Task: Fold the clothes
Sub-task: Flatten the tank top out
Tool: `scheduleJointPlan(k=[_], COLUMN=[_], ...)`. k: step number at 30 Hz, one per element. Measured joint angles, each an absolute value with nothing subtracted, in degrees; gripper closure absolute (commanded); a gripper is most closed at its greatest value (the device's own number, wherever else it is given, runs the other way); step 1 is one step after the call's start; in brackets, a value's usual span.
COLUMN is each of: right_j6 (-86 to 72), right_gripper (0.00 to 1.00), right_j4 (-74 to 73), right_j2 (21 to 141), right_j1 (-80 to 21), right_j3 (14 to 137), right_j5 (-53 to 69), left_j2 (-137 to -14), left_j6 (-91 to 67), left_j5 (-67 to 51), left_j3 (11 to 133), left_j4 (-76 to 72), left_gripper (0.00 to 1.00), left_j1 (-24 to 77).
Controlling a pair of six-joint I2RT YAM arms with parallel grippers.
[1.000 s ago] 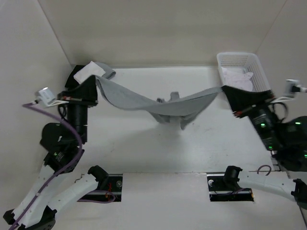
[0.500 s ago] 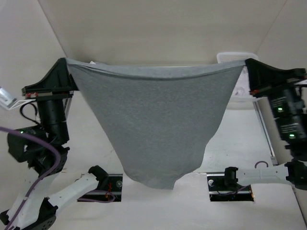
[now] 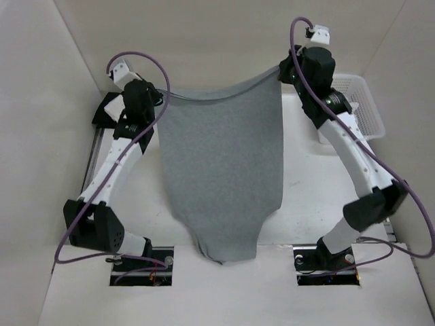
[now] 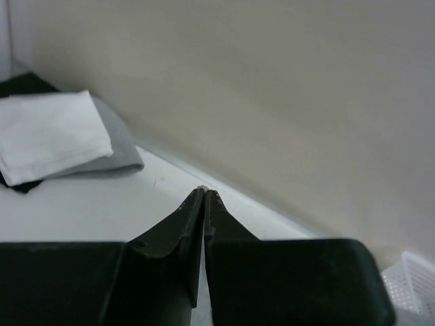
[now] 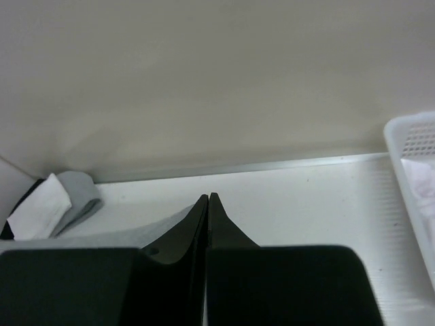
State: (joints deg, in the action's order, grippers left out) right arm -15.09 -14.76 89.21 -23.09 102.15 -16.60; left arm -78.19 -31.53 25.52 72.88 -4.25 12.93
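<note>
Fabric hung between both arms: the grey garment [image 3: 224, 176] was stretched by its top edge from the left fingers [image 4: 182, 224] to the right fingers [image 5: 182, 234]. From there it draped as one sheet toward the near edge of the tabletop [image 3: 306, 193].

Both pairs of fingers were pressed together. In the overhead view each pinched a top corner of the garment, the right corner held higher than the left. The wrist views showed almost none of the held cloth, only a grey strip running from the left edge of the picture to the right fingers and bits of grey by the left fingers.

The garment's long axis ran away from the fingers, from the taut top edge at the far side down to a narrowed tail between the two arm bases. We could not tell whether that tail touched the tabletop. Neither arm was nearer, since each had one corner. We judged that the coming move depended on lowering both corners together, so the sheet would lie flat rather than bunch.

A white mesh basket [image 3: 366, 109] holding a pale cloth [image 5: 425, 187] stood near the right arm. At the far left corner, near the left arm, a folded white cloth [image 4: 51, 136] lay on a folded grey cloth [image 4: 119, 157]. Both stood apart from the hanging garment, and we saw nothing lying in the space beneath it.
</note>
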Motion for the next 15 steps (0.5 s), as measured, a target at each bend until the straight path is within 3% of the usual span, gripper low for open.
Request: scheduleJointPlan(k=[4, 10, 15], right_j6=[-17.65, -18.70, -18.94], right_gripper=[1.00, 1.00, 1.00], right_j4=[-22.11, -26.44, -25.56], right_j2=[98.15, 99.81, 93.12], right_j1=[-21.15, -21.06, -21.06], right_j3=[116.20, 139.76, 141.56], right_j5=[-12.01, -8.99, -8.43], left_j2=[-83.72, -82.54, -77.06], left_j6=[-34.70, -35.29, -34.81], left_j5=[20.38, 15.79, 14.44], left_j3=[81.73, 98.63, 101.49], left_j4=[1.72, 0.19, -2.13], left_gripper=[0.98, 0.98, 0.98], left_j1=[9.23, 7.81, 6.15])
